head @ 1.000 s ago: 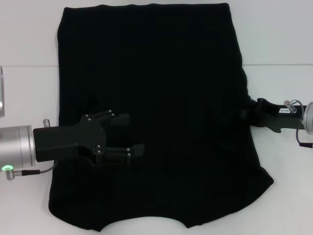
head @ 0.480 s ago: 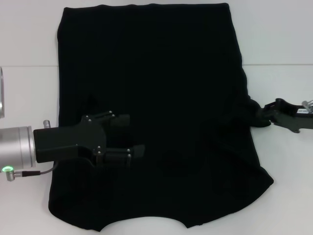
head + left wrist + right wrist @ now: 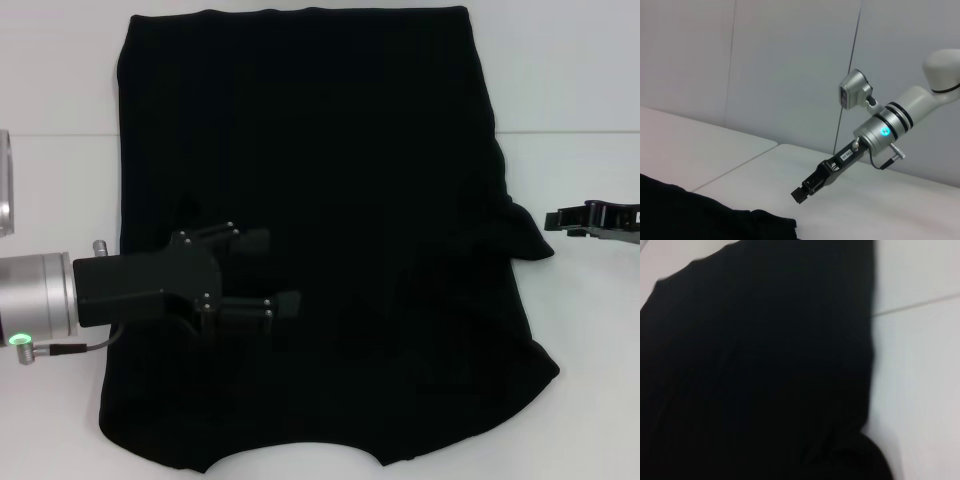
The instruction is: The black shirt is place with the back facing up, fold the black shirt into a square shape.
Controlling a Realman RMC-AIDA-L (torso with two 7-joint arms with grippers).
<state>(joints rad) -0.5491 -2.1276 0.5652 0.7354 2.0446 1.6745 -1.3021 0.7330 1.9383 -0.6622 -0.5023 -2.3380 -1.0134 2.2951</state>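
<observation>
The black shirt lies spread flat on the white table, its curved neckline at the near edge. My left gripper hovers low over the shirt's left-middle part, open, with nothing between its fingers. My right gripper is off the shirt, a short gap to the right of a small peak of fabric sticking out from the right edge. The left wrist view shows the shirt's edge and the right gripper above the bare table. Black fabric fills most of the right wrist view.
A seam crosses the table behind the right gripper. A silver cylindrical part shows at the far left edge. Grey wall panels stand behind the table.
My right gripper has drawn back to the right, off the shirt's right edge, leaving a small peak of fabric pulled outward. The left gripper has barely moved.
</observation>
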